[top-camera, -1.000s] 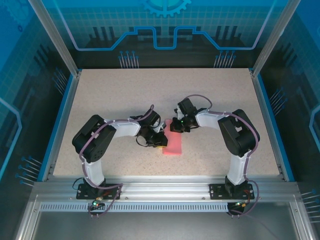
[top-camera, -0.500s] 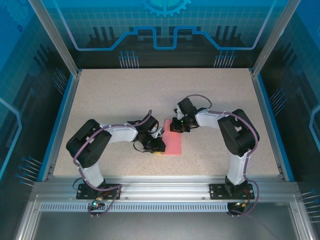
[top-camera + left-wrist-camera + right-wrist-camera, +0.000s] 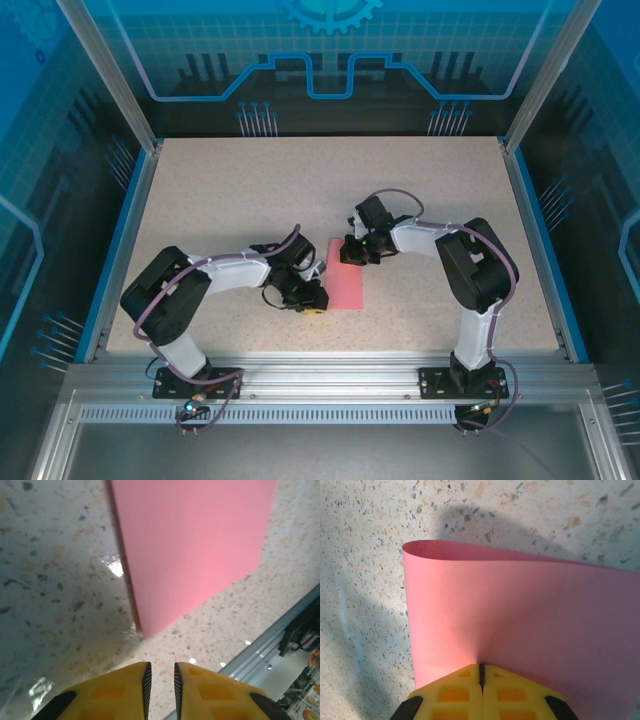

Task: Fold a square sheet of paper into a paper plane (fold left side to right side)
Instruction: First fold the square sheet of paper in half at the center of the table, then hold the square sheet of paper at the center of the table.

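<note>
On the speckled table (image 3: 220,200), your pink paper (image 3: 347,283) lies doubled over near the middle, its upper layer bowing up in a rounded bend that is not pressed flat. Your right gripper (image 3: 481,670) sits at the paper's far end, fingers pressed tight together and pressing down on top of the paper. Your left gripper (image 3: 160,672) hovers low just off the paper's near left corner, clear of it, fingers a narrow gap apart and holding nothing.
</note>
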Controlling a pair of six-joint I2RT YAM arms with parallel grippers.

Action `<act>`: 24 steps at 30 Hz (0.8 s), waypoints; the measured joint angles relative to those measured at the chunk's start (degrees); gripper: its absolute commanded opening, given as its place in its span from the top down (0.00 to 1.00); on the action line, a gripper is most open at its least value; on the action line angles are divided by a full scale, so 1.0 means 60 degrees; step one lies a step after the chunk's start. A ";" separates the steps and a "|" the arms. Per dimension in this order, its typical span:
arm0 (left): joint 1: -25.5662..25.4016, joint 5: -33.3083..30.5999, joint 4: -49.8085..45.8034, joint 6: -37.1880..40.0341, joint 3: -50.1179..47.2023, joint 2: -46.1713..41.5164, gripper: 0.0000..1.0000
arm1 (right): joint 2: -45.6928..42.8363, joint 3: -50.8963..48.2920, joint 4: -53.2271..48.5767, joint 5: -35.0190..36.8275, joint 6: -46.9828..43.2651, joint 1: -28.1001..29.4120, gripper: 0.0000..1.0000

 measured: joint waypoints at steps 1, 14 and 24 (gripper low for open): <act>0.0087 0.0040 -0.0051 -0.0036 0.0102 -0.0069 0.75 | 0.0000 0.0000 0.0000 -0.0004 0.0000 0.0000 1.00; 0.0943 0.0204 0.0000 0.0124 0.2612 0.1989 0.76 | 0.0000 -0.0007 0.0007 -0.0015 0.0000 -0.0007 1.00; 0.0951 0.0368 0.0029 0.0149 0.2783 0.2798 0.77 | -0.0007 -0.0022 0.0102 -0.0055 -0.0004 -0.0007 0.98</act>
